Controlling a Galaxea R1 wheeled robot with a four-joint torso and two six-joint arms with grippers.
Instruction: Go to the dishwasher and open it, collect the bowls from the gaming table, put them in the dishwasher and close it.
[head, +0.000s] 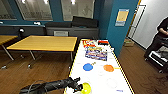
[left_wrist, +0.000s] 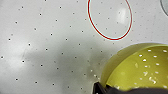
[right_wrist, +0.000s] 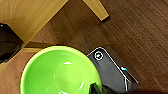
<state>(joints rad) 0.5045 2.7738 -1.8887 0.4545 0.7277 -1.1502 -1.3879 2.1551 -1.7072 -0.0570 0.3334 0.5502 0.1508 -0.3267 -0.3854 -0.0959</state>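
The gaming table (head: 100, 80) has a glossy white top and a yellow rim and runs away from me. On it sit a blue bowl (head: 87, 66) and an orange bowl (head: 108, 68). A yellow bowl (head: 86, 88) lies at the near edge, with my left gripper (head: 79, 87) at its rim. In the left wrist view the yellow bowl (left_wrist: 140, 67) is close above the dotted white top, and the left gripper (left_wrist: 105, 89) is shut on its rim. In the right wrist view the right gripper (right_wrist: 97, 89) is shut on the rim of a bright green bowl (right_wrist: 60, 72), held over the wooden floor.
Colourful boxes (head: 96, 51) lie on the table's far end. Wooden-topped tables (head: 45, 42) with metal legs stand to the left, with a dark sofa (head: 72, 28) behind. A teal pillar (head: 120, 25) rises beyond the table. A person (head: 160, 35) stands by a cart at the right.
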